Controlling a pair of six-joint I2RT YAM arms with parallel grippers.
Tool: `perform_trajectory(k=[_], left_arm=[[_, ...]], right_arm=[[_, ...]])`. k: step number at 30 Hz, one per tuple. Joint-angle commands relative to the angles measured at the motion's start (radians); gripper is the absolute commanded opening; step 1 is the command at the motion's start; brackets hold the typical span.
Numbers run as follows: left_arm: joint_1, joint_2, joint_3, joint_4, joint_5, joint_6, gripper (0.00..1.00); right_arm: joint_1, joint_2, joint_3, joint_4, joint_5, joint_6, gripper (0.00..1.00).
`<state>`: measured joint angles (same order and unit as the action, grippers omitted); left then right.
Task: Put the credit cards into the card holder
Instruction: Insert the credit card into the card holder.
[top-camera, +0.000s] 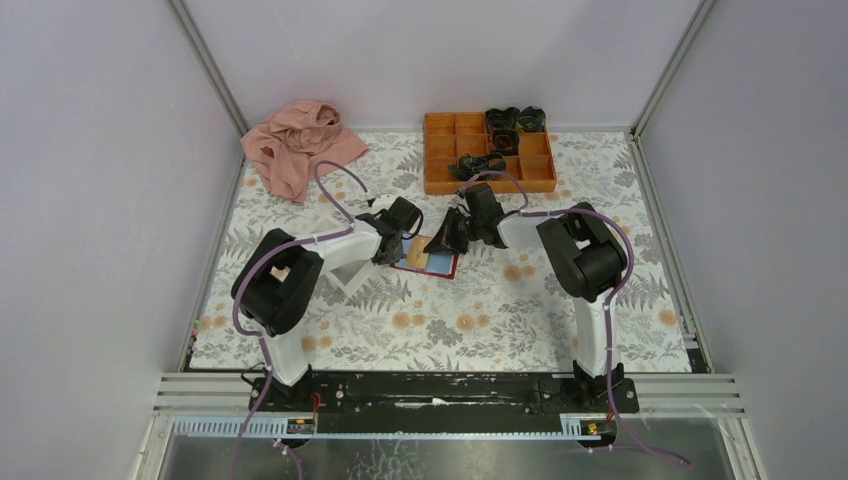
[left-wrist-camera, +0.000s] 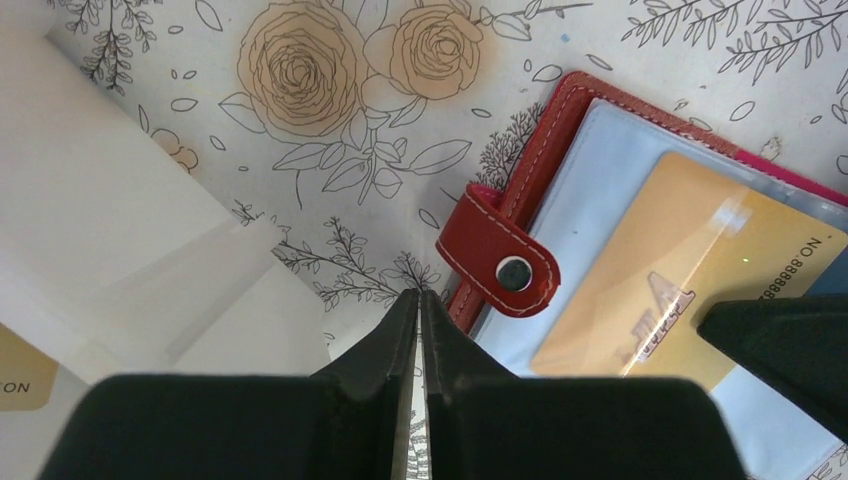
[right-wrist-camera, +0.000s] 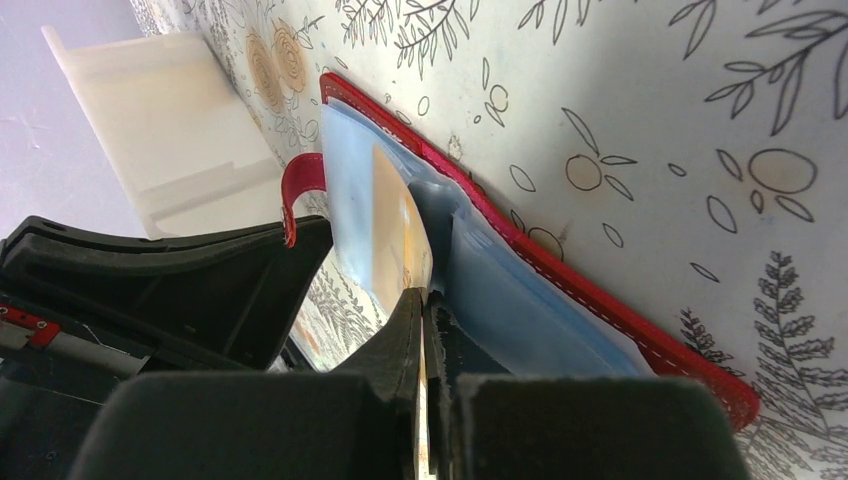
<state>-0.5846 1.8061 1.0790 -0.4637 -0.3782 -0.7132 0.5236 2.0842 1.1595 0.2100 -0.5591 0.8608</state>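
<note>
The right gripper (right-wrist-camera: 425, 298) is clenched on the edge of a golden-tan credit card (left-wrist-camera: 680, 270), and a thin sliver of the card shows between its fingers. The card lies against the pale blue inside of the card holder (left-wrist-camera: 545, 140); whether it sits in a pocket cannot be told. The card holder lies open on the floral tablecloth (left-wrist-camera: 330, 120) between the two arms, its snap tab (left-wrist-camera: 495, 255) turned out towards the left gripper (left-wrist-camera: 420, 300). That gripper is pressed closed on nothing, its tips just beside the tab. A white tray (left-wrist-camera: 120, 200) sits near the holder, and another golden card (left-wrist-camera: 18, 378) shows at the tray's edge
</note>
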Motion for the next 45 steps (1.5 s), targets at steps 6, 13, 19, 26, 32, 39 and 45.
perform_trajectory(k=[6, 13, 19, 26, 32, 39, 45], left_arm=[[-0.001, 0.049, -0.015, 0.033, 0.014, 0.020, 0.02], [-0.001, 0.042, -0.027, 0.040, 0.031, 0.019, 0.00], [-0.001, 0.031, -0.036, 0.051, 0.048, 0.015, 0.00], [-0.008, 0.006, -0.069, 0.090, 0.097, 0.009, 0.00], [-0.029, -0.030, -0.114, 0.142, 0.151, 0.013, 0.00], [-0.061, -0.051, -0.145, 0.198, 0.204, 0.021, 0.00], [-0.069, -0.046, -0.133, 0.196, 0.200, 0.030, 0.00]], right_arm=[[0.028, 0.050, 0.054, -0.155, 0.086, -0.089, 0.16], [0.050, 0.018, 0.089, -0.223, 0.156, -0.133, 0.44], [0.051, -0.004, 0.099, -0.256, 0.176, -0.141, 0.46], [0.072, 0.022, 0.138, -0.299, 0.191, -0.146, 0.46], [0.092, 0.037, 0.186, -0.345, 0.215, -0.156, 0.46], [0.104, 0.041, 0.195, -0.370, 0.228, -0.163, 0.46], [0.118, 0.052, 0.224, -0.406, 0.231, -0.187, 0.46]])
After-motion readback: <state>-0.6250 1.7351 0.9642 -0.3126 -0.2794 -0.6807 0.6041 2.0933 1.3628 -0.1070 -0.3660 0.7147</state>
